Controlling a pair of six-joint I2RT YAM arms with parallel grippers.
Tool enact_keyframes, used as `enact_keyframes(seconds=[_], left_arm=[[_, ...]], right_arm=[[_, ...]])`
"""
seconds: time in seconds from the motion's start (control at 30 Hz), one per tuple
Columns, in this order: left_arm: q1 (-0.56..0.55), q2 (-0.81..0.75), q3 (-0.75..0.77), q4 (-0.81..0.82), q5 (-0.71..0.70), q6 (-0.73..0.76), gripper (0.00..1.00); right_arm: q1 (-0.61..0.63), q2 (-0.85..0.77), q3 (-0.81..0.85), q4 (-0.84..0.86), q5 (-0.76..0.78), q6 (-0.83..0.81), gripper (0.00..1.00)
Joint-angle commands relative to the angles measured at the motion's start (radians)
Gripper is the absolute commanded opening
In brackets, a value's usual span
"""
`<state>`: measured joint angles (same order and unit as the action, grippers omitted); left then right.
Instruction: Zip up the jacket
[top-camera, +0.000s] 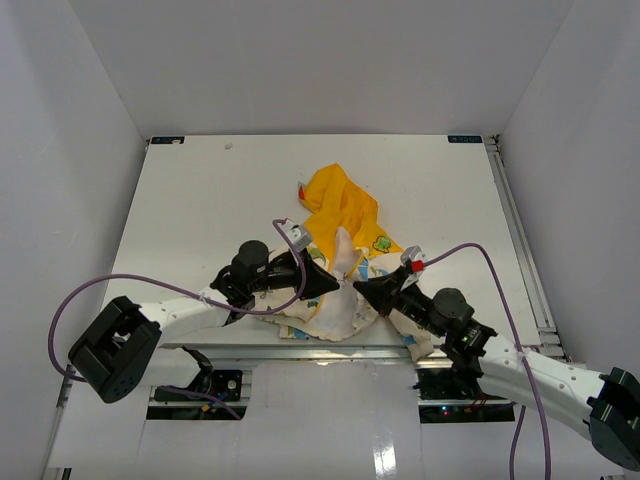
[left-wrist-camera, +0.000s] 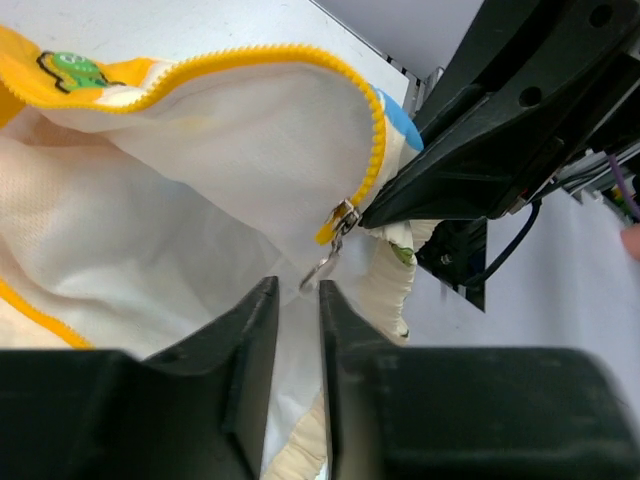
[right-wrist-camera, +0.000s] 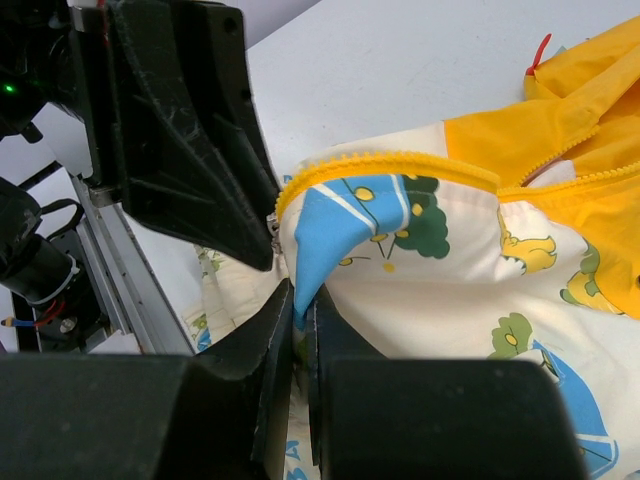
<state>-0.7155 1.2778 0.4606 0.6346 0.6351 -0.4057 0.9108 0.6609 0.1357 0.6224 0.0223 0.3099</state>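
Observation:
The jacket (top-camera: 333, 312) lies crumpled at the table's near middle, its yellow hood (top-camera: 340, 203) towards the back. My right gripper (top-camera: 362, 288) is shut on the jacket's cream and blue bottom corner (right-wrist-camera: 330, 235), right below the yellow zipper strip (right-wrist-camera: 400, 160). My left gripper (top-camera: 330, 285) faces it from the left, nearly tip to tip. In the left wrist view its jaws (left-wrist-camera: 298, 290) stand a narrow gap apart over white lining. The metal zipper pull (left-wrist-camera: 325, 262) hangs with its end just at the fingertips. The zipper teeth (left-wrist-camera: 375, 150) curve up from it.
The near table edge has a metal rail (top-camera: 300, 352) just in front of the jacket. Another rail (top-camera: 525, 250) runs along the right side. White walls (top-camera: 80, 120) close in the table. Purple cables (top-camera: 300, 270) loop from both wrists.

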Motion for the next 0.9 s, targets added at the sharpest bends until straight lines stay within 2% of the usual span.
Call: enact_keyframes(seconds=[0.0,0.1,0.2,0.33,0.43,0.5,0.63,0.87], left_arm=[[0.004,-0.042,-0.008,-0.055,-0.029,0.018,0.38],[0.004,-0.076,-0.004,-0.101,-0.045,0.018,0.42],[0.004,-0.132,0.01,-0.229,-0.114,0.015,0.45],[0.004,-0.239,0.056,-0.439,-0.339,0.0,0.5],[0.005,-0.263,0.105,-0.645,-0.436,-0.009,0.56],[0.004,-0.25,0.158,-0.773,-0.469,-0.006,0.6],[-0.011,-0.189,0.221,-0.926,-0.5,0.008,0.6],[-0.059,-0.007,0.262,-0.976,-0.457,0.048,0.62]], right_arm=[[0.0,-0.003,0.059,0.054,-0.004,-0.014,0.08],[-0.001,-0.007,0.055,0.039,-0.003,-0.015,0.08],[-0.001,-0.024,0.034,0.035,-0.001,-0.008,0.08],[-0.001,-0.057,0.015,0.028,0.006,0.001,0.08],[-0.001,-0.069,0.017,0.002,0.007,0.0,0.08],[-0.001,-0.08,0.017,-0.018,0.003,0.0,0.08],[-0.003,-0.116,0.012,-0.037,-0.006,0.001,0.08],[-0.001,-0.149,0.001,-0.055,-0.009,0.003,0.08]])
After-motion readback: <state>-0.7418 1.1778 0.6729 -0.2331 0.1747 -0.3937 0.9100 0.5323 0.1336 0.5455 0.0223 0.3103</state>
